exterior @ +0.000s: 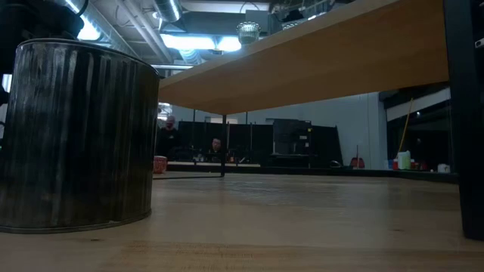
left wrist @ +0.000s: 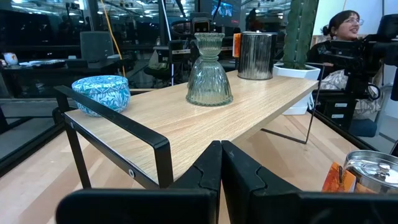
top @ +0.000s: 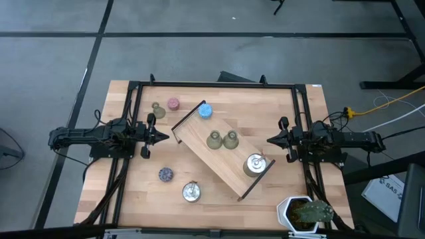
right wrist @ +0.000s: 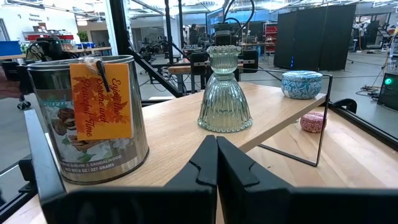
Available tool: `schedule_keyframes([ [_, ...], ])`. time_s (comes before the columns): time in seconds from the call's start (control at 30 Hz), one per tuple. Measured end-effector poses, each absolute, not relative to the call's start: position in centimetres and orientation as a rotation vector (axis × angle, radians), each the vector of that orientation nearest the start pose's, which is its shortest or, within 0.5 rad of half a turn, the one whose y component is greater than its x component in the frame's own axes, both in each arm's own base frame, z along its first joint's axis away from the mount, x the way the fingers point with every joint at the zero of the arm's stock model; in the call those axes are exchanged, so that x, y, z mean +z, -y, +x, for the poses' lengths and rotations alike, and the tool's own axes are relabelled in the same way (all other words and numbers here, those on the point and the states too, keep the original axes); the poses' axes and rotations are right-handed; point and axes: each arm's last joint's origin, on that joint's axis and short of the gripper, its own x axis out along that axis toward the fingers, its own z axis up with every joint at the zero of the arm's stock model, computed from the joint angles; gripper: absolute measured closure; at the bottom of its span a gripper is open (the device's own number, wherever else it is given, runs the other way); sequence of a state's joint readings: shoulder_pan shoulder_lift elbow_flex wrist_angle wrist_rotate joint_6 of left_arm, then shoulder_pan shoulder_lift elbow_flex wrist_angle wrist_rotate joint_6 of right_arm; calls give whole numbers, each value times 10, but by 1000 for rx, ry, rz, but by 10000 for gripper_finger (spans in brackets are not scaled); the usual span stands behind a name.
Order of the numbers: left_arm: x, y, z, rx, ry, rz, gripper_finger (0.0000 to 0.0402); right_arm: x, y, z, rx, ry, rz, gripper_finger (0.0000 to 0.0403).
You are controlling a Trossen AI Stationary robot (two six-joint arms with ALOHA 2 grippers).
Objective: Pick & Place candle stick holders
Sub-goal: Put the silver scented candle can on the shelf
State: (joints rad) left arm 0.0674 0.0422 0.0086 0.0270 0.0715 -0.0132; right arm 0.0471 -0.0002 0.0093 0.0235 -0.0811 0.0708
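Note:
Four holders stand on the raised wooden tray [top: 222,156]: a blue one [top: 204,110] at its far-left end, two olive-green bell-shaped ones [top: 214,139] [top: 230,139] in the middle, and a shiny silver one [top: 254,164] with an orange tag [right wrist: 101,99] near its right end. On the table stand an olive-green [top: 157,109], a pink [top: 173,103], a purple [top: 165,174] and a second silver holder [top: 191,192]. My left gripper [top: 163,137] is shut and empty to the left of the tray. My right gripper [top: 269,140] is shut and empty to its right.
The tray stands on black wire legs [left wrist: 118,140], slanting across the table's middle. A potted green plant [top: 305,212] sits at the near right corner. A black frame [top: 212,84] runs along the table's edges. A person [left wrist: 342,28] sits beyond the table.

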Motion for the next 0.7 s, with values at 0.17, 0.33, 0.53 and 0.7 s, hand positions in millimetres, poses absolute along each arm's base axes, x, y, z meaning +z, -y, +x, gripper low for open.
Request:
schedule_keyframes([
  [0.17,166,-5,100,-2,-7,-13,398,169,-7,97,129,28,70,402],
  [0.33,165,-5,100,9,-8,-13,398,169,-7,97,128,29,70,402],
  [0.53,166,-5,100,10,-8,-13,398,169,-7,97,127,29,70,402],
  [0.7,166,-5,100,10,-7,-13,398,169,-7,97,127,29,70,402],
])
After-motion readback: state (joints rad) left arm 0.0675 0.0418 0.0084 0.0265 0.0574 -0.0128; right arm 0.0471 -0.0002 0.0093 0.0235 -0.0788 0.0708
